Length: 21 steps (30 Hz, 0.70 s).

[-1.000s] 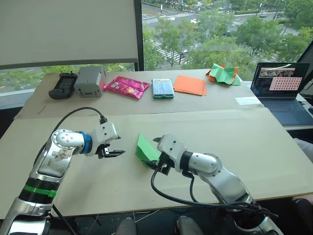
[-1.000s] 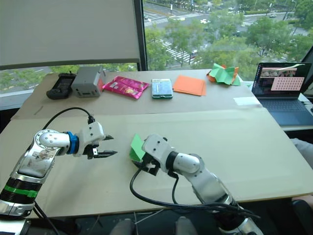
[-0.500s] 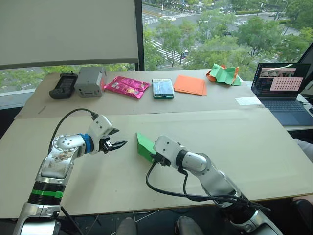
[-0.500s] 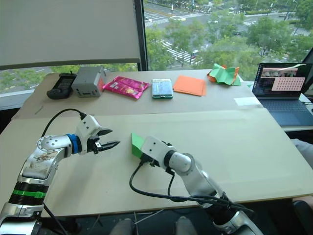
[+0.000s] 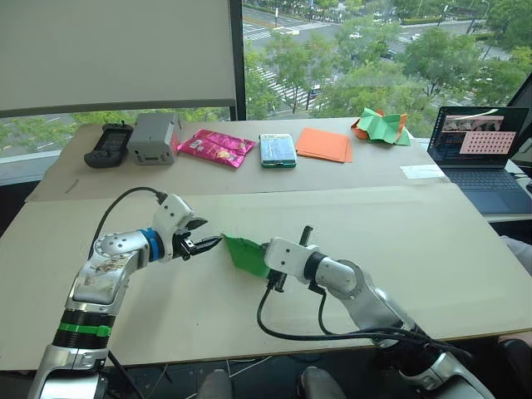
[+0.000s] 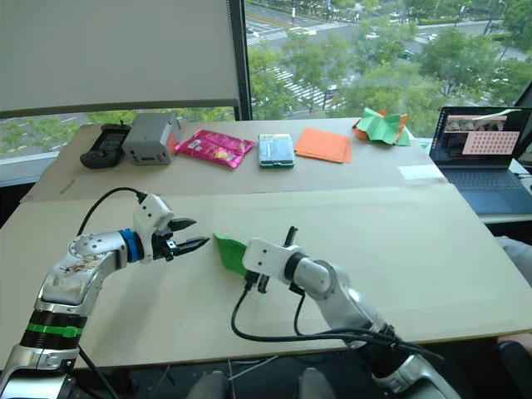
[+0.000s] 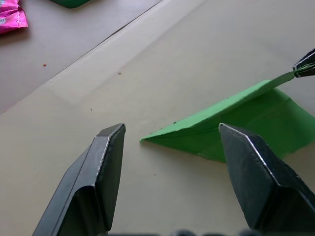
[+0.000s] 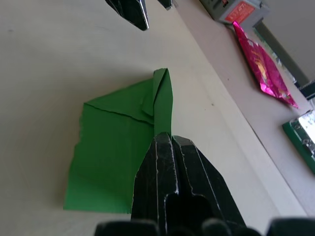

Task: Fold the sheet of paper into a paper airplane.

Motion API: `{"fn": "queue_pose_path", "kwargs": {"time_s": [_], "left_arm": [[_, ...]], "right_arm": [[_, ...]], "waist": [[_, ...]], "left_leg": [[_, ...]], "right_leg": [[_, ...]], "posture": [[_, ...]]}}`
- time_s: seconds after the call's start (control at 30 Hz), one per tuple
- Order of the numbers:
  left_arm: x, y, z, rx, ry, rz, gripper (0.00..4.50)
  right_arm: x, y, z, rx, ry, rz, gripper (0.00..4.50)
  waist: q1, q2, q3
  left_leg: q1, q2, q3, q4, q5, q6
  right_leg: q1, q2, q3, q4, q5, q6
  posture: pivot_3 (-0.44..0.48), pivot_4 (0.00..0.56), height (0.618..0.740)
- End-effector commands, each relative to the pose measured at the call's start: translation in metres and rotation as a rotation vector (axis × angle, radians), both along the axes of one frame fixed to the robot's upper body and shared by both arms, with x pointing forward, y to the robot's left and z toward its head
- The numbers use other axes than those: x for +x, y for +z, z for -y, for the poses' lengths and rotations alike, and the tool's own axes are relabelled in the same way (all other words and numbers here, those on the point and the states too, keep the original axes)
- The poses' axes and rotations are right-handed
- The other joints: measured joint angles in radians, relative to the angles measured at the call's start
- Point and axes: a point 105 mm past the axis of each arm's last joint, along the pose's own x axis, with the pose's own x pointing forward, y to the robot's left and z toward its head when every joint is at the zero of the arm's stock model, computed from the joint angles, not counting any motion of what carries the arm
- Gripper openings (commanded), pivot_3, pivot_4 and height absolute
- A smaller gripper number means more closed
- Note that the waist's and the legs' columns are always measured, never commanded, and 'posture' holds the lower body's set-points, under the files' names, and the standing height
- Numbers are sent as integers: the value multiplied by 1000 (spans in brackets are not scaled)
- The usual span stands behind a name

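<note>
One paper airplane (image 5: 243,253) lies on the worktop (image 5: 432,249) between two pincers. The left pincer (image 7: 170,147) is spread, just beside its tip. The right pincer (image 8: 165,142) is pressed together, pinching its raised flap; the right wrist view shows the layered folds.

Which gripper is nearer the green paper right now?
The right. The right gripper is shut on an edge of the green paper, holding it. The left gripper is open, its tips just short of the paper's pointed corner, not touching.
</note>
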Motion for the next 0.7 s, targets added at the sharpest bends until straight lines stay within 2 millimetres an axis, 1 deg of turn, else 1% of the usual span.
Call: {"fn": "queue_pose_path", "kwargs": {"time_s": [0.03,0.13,0.23,0.33,0.43,0.53,0.57,0.7], "left_arm": [[-3,23,-7,-36,-34,32,3233],[-8,22,-9,-44,-78,3,3233],[-13,13,-8,-61,-103,-46,3233],[-17,4,-3,-70,-128,-64,2397],[-20,1,2,-89,-150,-78,1365],[-26,-12,5,-50,-181,-104,313],[-26,-14,6,-46,-188,-110,36],[-35,-24,12,-9,-253,-138,36]], "right_arm": [[-18,4,-3,-22,187,39,53],[-25,2,0,-38,263,24,53],[-27,-2,1,-64,288,16,53],[-29,-4,0,-71,295,19,0],[-30,-4,-1,-83,296,32,0],[-35,-3,-3,-74,308,31,0],[-36,-2,-3,-73,310,30,0],[-41,-2,-3,-71,328,42,0]], "waist": [[-2,0,0],[-3,0,0],[-2,0,0],[-2,0,0],[2,0,0],[3,0,0],[3,0,0],[2,0,0]], "left_leg": [[0,0,0,0,0,0],[1,0,0,0,0,0],[1,0,0,0,0,0],[1,0,0,0,0,0],[1,0,0,0,0,0],[1,0,1,0,0,0],[1,0,1,0,0,0],[1,0,1,0,0,0]], "right_leg": [[0,0,0,0,0,0],[0,0,0,0,0,0],[0,0,1,0,0,0],[1,0,1,0,0,0],[0,0,1,0,0,0],[1,0,1,0,0,0],[1,0,1,0,0,0],[0,0,1,0,0,0]], "posture": [[0,150,706],[0,150,706],[0,150,706],[0,150,706],[0,150,706],[0,150,706],[0,150,706],[0,150,706]]}}
